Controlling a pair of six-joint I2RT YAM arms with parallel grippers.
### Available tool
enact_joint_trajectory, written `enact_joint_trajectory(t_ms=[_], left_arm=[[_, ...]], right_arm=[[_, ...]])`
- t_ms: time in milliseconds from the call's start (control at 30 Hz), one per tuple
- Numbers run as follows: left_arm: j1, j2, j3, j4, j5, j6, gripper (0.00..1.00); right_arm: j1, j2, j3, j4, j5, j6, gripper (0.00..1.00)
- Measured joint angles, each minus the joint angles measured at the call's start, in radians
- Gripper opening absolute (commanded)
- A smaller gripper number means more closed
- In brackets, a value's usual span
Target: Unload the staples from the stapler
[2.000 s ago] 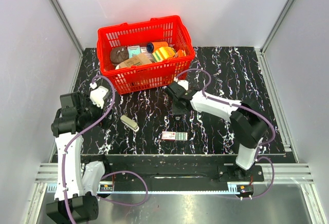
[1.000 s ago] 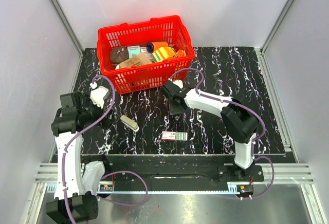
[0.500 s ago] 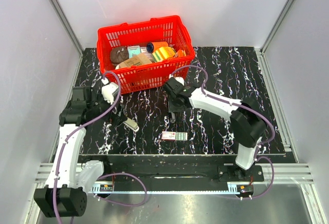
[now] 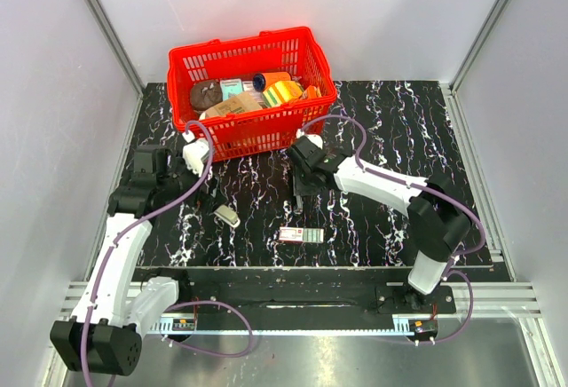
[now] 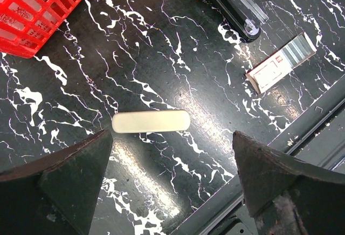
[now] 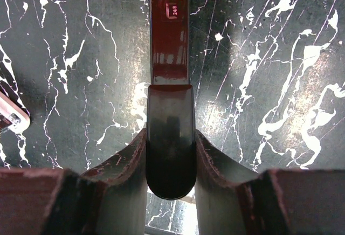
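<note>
Left wrist: stapler [image 5: 240, 14], staple box [image 5: 280, 63], cream bar [image 5: 151, 121], red basket [image 5: 32, 8].

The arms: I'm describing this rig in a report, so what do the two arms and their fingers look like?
Both the left arm and the right arm have white links joined by bulky black joints, with a purple cable looping along each. The left fingers are dark, blunt wedges. The right fingers look similar, with scuffed edges. No markings are readable.

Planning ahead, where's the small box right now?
Top view: the small box lies centre, by the table's near edge, just nearer than the stapler.
</note>
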Motion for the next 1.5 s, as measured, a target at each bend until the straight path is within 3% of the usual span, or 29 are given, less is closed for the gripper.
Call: enact_joint_trajectory(t_ms=[700,1033,1333,1500], left_arm=[[0.0,-0.032,0.0,-0.01,-0.105,-0.022,0.99],[0.0,-0.222,-0.027,0.064,-0.156,-0.08,0.99],[0.0,-0.113,-0.024,0.014,-0.171,-0.047,0.95],[0.0,-0.04,0.042,-0.012,-0.212,-0.049,0.99]], right_arm=[[0.0,0.048,-0.038,0.093,0.04,0.024,0.0],[0.0,0.047,-0.065,0.139,0.054,0.04,0.0],[0.0,0.047,-0.072,0.154,0.063,0.051,0.0],[0.0,0.047,-0.072,0.153,0.066,0.052,0.0]])
